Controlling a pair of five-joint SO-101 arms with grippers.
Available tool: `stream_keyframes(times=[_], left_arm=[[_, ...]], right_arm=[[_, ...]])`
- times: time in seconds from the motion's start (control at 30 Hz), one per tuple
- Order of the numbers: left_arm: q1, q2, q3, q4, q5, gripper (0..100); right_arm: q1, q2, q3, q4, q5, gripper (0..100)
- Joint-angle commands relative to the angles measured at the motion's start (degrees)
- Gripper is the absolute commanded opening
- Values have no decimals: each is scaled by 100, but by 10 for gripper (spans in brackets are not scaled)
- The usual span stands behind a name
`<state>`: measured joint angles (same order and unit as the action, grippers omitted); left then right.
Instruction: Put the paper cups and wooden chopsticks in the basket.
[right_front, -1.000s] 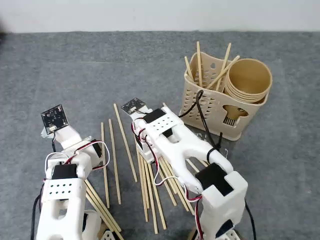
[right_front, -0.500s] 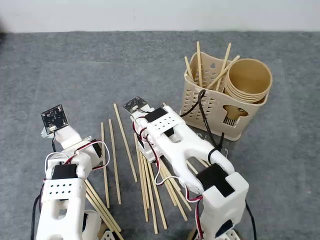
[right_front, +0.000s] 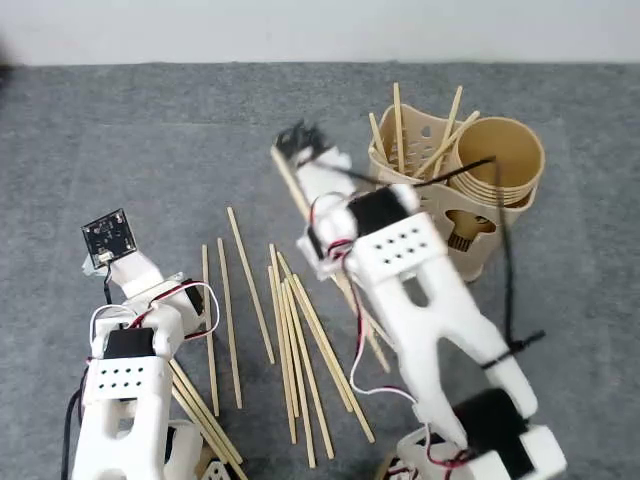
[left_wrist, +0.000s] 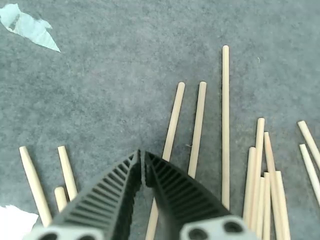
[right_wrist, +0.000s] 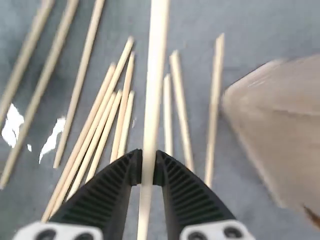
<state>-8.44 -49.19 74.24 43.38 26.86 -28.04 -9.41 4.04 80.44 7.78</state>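
Your left jaws are pressed together at the tips with nothing between them, low over the table (left_wrist: 100, 75) just ahead of the left arm (right_front: 125, 380). Several chopsticks (left_wrist: 172, 120) lie on the table there, one running under the jaws. A few short ends (left_wrist: 65, 167) lie off to one side, and a pale tape scrap (left_wrist: 27, 25) sits farther out.

Between your two arms lies the main scatter of loose sticks (right_front: 295, 350), roughly parallel, some overlapping. A few run under the right arm (right_front: 420, 290), which hides their ends from you.

Your right jaws are nipped tight on a single chopstick (right_wrist: 156, 75), gripping it partway along so it sticks out past them both ways. In the high view that stick (right_front: 290, 183) hangs tilted above the table, its far end beside the basket (right_front: 508, 232) and apart from it, not over the rim.

At the far right the basket stands upright. Several sticks (right_front: 398, 115) stand in its left compartment, and the stacked cups (right_front: 500, 150) nest in its right one. A black cable (right_front: 470, 168) from the right arm crosses the cups' mouth, and the arm's body covers part of the basket's front wall.
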Motion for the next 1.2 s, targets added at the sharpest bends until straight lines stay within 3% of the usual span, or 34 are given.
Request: stream_keyframes(times=[0.0,0.23,0.47,0.67,0.87,1.17], left_arm=[[44,-141,-13,-105,-9,12],[44,-141,-13,-105,-9,12],[44,-141,-13,-105,-9,12],[44,-141,-13,-105,-9,12],[44,-141,-13,-105,-9,12],[44,-141,-13,-105,-9,12]], right_arm=[[224,-391,-1530,532,79,8],[532,-382,-3789,576,79,8],[1042,-382,-4246,-760,70,8],[1499,-382,-4229,-1745,35,8],[1763,-338,-3868,-1798,26,8],[2167,-813,-1530,-3354,-299,8]])
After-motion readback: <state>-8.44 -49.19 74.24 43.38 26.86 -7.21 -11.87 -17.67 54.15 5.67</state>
